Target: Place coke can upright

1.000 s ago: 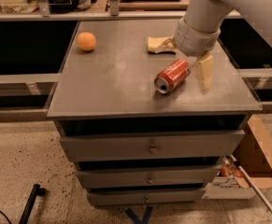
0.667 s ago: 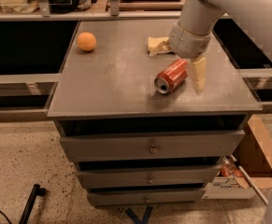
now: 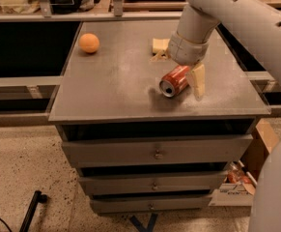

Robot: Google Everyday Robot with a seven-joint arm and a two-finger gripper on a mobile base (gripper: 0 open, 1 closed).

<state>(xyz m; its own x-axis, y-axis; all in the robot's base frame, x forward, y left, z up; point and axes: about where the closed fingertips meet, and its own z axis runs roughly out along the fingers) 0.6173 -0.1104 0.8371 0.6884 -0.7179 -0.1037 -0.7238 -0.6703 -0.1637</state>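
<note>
The coke can [image 3: 175,80], red with a silver end facing the front left, lies on its side on the grey cabinet top [image 3: 116,86], right of centre. My gripper [image 3: 179,66] hangs from the white arm straight over the can's far end and is open. One cream finger [image 3: 198,80] stands against the can's right side. The other cream finger [image 3: 159,46] shows behind the can to the left. The can's far end is hidden under the wrist.
An orange ball [image 3: 89,43] sits at the back left of the cabinet top. Drawers [image 3: 154,151] are below the top. A cardboard box [image 3: 253,153] stands on the floor at the right. Shelving with clutter runs behind.
The arm has moved a little left and lower over the can, bringing the right finger against its side. The can still lies on its side in the same place.
</note>
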